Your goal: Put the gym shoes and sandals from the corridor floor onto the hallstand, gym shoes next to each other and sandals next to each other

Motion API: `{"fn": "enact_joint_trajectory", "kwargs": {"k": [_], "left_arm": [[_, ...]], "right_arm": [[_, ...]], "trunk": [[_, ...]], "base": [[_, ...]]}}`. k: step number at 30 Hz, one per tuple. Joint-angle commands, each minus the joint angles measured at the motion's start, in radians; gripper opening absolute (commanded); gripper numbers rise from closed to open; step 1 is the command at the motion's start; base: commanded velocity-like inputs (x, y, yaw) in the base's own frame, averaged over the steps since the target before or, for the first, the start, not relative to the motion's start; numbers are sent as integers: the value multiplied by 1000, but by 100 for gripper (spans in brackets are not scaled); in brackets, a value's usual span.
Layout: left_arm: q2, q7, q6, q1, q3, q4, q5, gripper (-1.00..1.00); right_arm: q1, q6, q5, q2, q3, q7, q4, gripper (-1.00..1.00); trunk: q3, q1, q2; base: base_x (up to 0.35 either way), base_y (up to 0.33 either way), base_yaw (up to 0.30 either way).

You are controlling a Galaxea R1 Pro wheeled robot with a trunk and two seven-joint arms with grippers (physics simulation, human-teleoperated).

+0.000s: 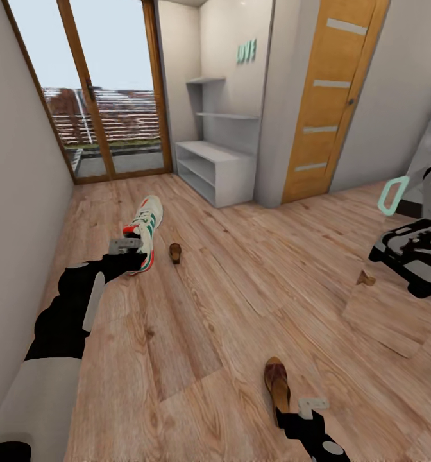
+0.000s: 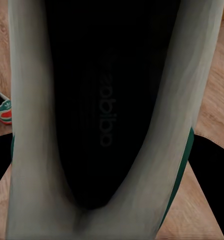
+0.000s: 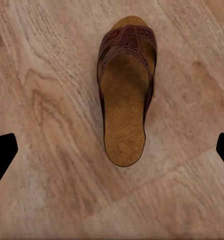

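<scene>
My left gripper (image 1: 127, 247) is shut on one white gym shoe (image 1: 147, 228) with teal stripes, at the left of the corridor floor (image 1: 241, 289). The left wrist view looks straight into this gym shoe's dark inside (image 2: 102, 110). The second gym shoe (image 2: 1, 107) lies on the planks beside it. One brown sandal (image 1: 175, 252) rests just right of the held shoe. The other sandal (image 1: 276, 382) lies close in front of my right gripper (image 1: 312, 405). That gripper (image 3: 112, 152) is open, with the sandal (image 3: 124, 95) lying just beyond its fingers (image 3: 2, 155). The white hallstand (image 1: 215, 168) stands at the far wall.
A glass balcony door (image 1: 106, 96) closes the far end, and a wooden door (image 1: 334, 96) is at the right. A black-and-white object stands on the floor at the right. A bare wall (image 1: 16, 192) runs close along the left.
</scene>
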Motion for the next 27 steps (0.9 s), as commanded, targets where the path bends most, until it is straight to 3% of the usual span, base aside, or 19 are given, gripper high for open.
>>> {"fn": "enact_joint_trajectory", "kwargs": {"k": [1, 15, 27], "left_arm": [[0, -3, 5, -1, 1, -1, 2, -100], [0, -3, 4, 0, 1, -1, 2, -100], [0, -5, 3, 0, 1, -1, 2, -100]], "right_arm": [[0, 5, -1, 0, -1, 1, -2, 100], [0, 3, -1, 0, 0, 2, -2, 100], [0, -80, 2, 0, 5, 4, -2, 100]], "trunk": [[-7, 0, -1], [-84, 6, -4], [-150, 12, -7]], "base": [[0, 0, 8], [0, 0, 1], [0, 0, 0]]}}
